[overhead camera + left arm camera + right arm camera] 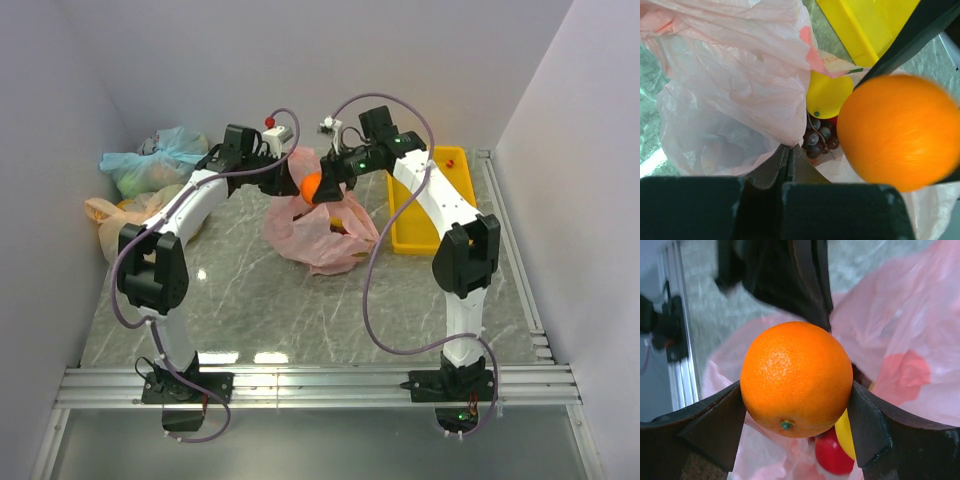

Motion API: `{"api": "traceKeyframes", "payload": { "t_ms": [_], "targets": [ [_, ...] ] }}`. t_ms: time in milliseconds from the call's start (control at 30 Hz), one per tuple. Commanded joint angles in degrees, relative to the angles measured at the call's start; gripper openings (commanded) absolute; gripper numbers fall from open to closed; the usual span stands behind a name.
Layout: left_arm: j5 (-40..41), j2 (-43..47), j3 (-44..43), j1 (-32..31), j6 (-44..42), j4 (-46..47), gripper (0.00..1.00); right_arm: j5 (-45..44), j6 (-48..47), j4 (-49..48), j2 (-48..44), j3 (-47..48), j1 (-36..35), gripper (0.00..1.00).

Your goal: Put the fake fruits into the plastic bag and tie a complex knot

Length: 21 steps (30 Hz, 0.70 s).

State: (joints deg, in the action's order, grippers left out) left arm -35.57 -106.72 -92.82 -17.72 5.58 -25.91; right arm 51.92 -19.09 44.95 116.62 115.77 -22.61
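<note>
Our left claw (788, 160), pressed together, seems to pinch the rim of the pink bag (735, 90), keeping its mouth open on the worktop (300, 310). Inside we see a yellow fruit (827, 95), grapes (819, 140) and a red fruit (832, 455). Over the mouth, our right claw (796, 390) grips an orange (796, 377), not yet dropped. Farther right, a bin (408, 215) holds one small red piece (450, 162). We judge the loading nearly finished and the knot not begun.
</note>
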Motion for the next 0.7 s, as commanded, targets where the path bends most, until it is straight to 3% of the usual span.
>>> {"api": "traceKeyframes", "payload": {
  "t_ms": [0, 33, 67, 133, 167, 433, 667],
  "targets": [
    [-1.08, 4.15, 0.62, 0.14, 1.09, 1.39, 0.0, 0.99, -10.86, 15.83, 0.89, 3.59, -0.59, 0.36],
    [-1.08, 4.41, 0.79, 0.14, 1.18, 1.39, 0.0, 0.55, -12.01, 17.52, 0.81, 3.24, -0.77, 0.4],
    [-1.08, 4.85, 0.97, 0.14, 1.27, 1.48, 0.0, 0.03, -11.93, 18.15, 0.63, 2.72, -0.68, 0.55],
    [-1.34, 5.29, 1.67, 0.14, 1.53, 1.39, 0.0, -1.64, -12.63, 19.21, -0.25, 1.31, -0.68, 0.72],
    [-1.43, 5.81, 2.28, 0.22, 1.53, 1.3, 0.0, -1.91, -13.42, 19.82, -0.6, 1.13, -0.77, 0.96],
    [-1.61, 7.93, 5.45, 0.22, 3.29, 1.04, 0.0, 2.82, -10.96, 20.0, -7.54, -0.01, 3.09, 0.98],
    [-1.52, 8.1, 5.89, 0.31, 4.08, 0.77, 0.0, 6.26, -24.48, 33.44, -9.04, 0.43, 7.84, 0.99]
  ]
}}
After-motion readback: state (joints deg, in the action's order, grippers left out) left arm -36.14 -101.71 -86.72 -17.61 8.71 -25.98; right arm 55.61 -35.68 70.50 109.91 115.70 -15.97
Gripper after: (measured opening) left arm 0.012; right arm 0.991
